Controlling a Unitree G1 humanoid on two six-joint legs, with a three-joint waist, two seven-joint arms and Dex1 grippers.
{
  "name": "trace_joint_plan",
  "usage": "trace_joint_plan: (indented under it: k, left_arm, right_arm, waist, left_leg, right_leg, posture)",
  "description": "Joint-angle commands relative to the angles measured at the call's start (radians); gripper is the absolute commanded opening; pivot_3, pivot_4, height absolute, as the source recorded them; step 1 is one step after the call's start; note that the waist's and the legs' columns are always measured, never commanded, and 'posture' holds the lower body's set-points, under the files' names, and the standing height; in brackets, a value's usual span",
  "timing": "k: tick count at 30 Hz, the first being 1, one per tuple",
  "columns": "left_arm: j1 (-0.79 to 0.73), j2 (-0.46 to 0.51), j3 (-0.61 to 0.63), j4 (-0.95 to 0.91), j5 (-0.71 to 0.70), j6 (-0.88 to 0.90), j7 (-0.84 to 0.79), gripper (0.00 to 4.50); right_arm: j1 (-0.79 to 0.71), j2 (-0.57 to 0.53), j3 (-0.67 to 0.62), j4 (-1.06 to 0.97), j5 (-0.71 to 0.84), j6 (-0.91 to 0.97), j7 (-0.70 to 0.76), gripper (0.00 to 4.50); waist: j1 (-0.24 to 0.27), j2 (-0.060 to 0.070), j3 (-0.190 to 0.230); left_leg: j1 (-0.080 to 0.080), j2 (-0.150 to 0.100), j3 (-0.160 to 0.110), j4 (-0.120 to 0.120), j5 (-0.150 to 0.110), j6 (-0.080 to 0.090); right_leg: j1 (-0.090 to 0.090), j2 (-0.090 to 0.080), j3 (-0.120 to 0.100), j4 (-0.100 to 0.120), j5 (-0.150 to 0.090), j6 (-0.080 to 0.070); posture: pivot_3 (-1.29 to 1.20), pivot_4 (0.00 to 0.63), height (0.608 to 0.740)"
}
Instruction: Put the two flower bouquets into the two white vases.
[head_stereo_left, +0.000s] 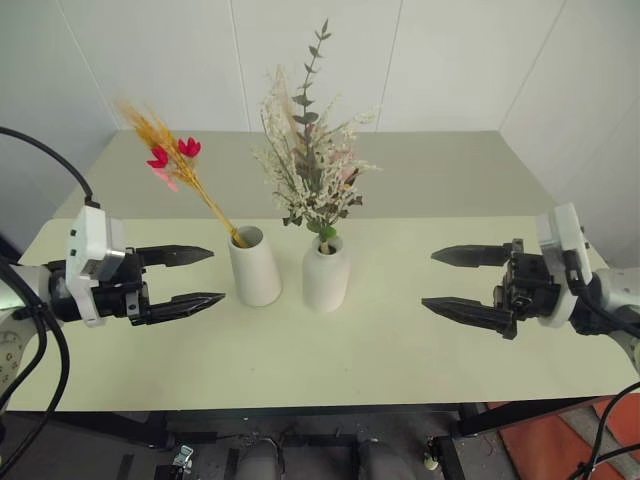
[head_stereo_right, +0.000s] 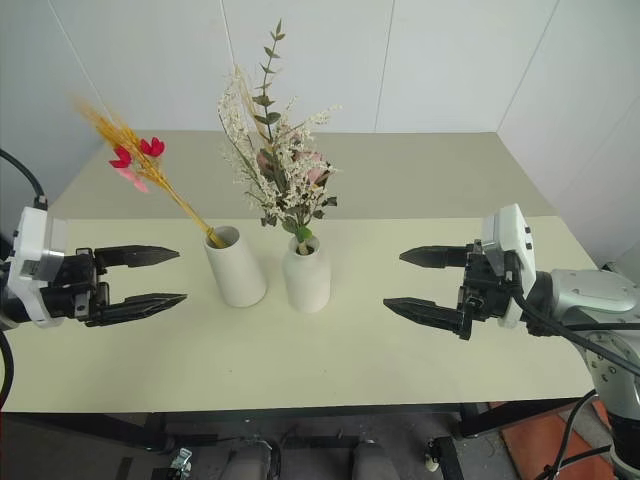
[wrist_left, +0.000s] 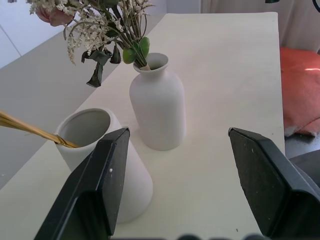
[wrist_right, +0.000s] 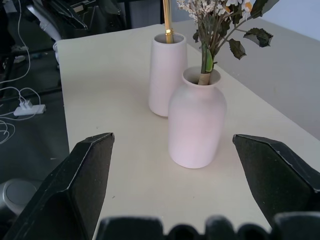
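Bouquets both sit in vases mid-table. Thin yellow-orange stalk bunch (head_stereo_left: 175, 160) leans left out of the cone vase (head_stereo_left: 254, 265); bushy cream-white bunch (head_stereo_left: 312, 160) stands upright in the bottle vase (head_stereo_left: 327, 272), just right of the cone. Vases close, gap between them visible from the head views. Left gripper (head_stereo_left: 205, 277) hovers left of the cone, fingers apart, empty. Right gripper (head_stereo_left: 447, 280) well right of the bottle vase, fingers spread wide, empty. Left wrist view adds the stalk resting on the cone's rim; right wrist view shows cables (wrist_right: 20, 107) on the floor past the table (head_stereo_left: 420, 340) edge.
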Motion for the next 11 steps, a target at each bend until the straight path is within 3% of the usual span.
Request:
trace_joint_plan:
  k: [1, 11]
  left_arm:
    - [-0.021, -0.003, 0.020, -0.026, -0.033, -0.005, 0.008, 3.43]
    - [-0.001, -0.001, 0.046, -0.050, -0.064, 0.016, 0.036, 3.43]
  right_arm:
    - [-0.003, -0.022, -0.053, -0.011, 0.015, 0.001, -0.001, 4.50]
    - [-0.036, -0.060, -0.061, 0.066, -0.014, -0.018, 0.023, 4.50]
  waist:
    - [0.000, 0.000, 0.000]
    - [0.000, 0.000, 0.000]
  left_leg:
    - [0.000, 0.000, 0.000, 0.000, 0.000, 0.000]
    - [0.000, 0.000, 0.000, 0.000, 0.000, 0.000]
  right_leg:
    - [0.000, 0.000, 0.000, 0.000, 0.000, 0.000]
    - [0.000, 0.000, 0.000, 0.000, 0.000, 0.000]
  posture:
    - [0.00, 0.150, 0.740]
    - [0.00, 0.150, 0.740]
